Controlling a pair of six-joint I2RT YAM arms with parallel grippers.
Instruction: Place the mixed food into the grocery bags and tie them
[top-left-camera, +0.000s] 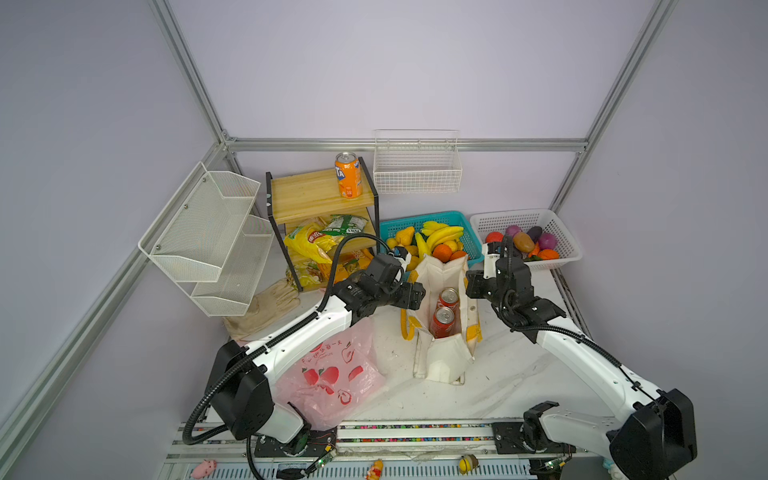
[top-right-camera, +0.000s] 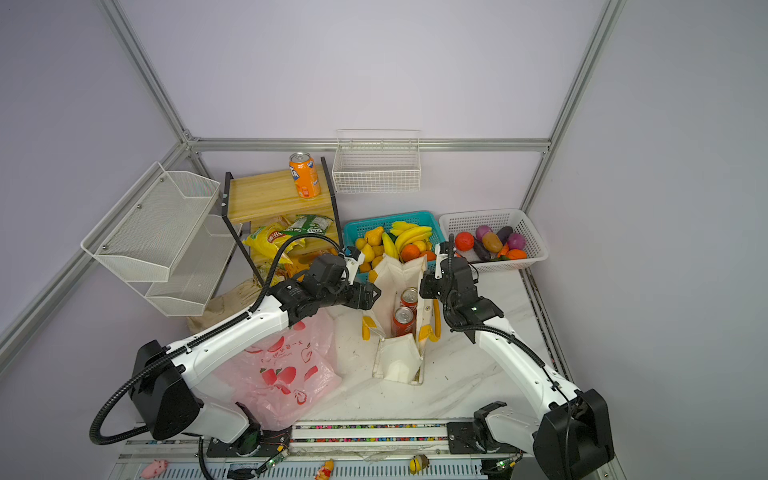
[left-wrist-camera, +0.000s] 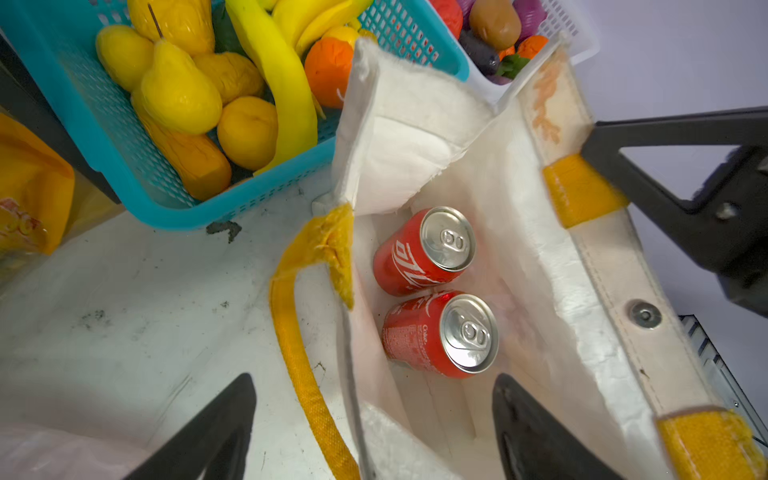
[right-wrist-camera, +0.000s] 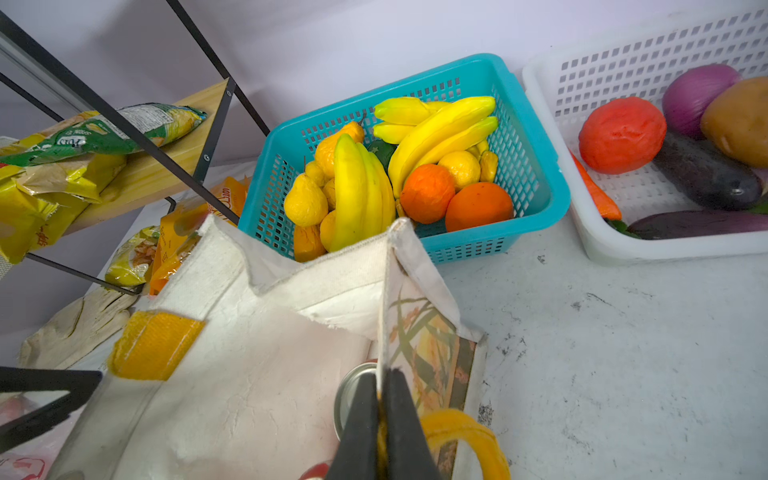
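Pink bag (top-left-camera: 332, 374) lies crumpled at seven o'clock on the table (top-left-camera: 519, 374). Left jaws, spread wide, straddle the nine-o'clock wall of the white tote (top-left-camera: 444, 361), seemingly to catch it. Both cola cans (left-wrist-camera: 424, 249) stand inside. Right jaws clench the three-o'clock rim, propping the mouth open. Toy fruits (top-left-camera: 441, 251) wait at twelve, in the teal basket (right-wrist-camera: 532, 174).

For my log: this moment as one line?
left claw open at tote wall | right claw shut on tote rim | cola cans inside

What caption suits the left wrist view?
Open left gripper at white tote holding two cola cans; right gripper pinches its rim.
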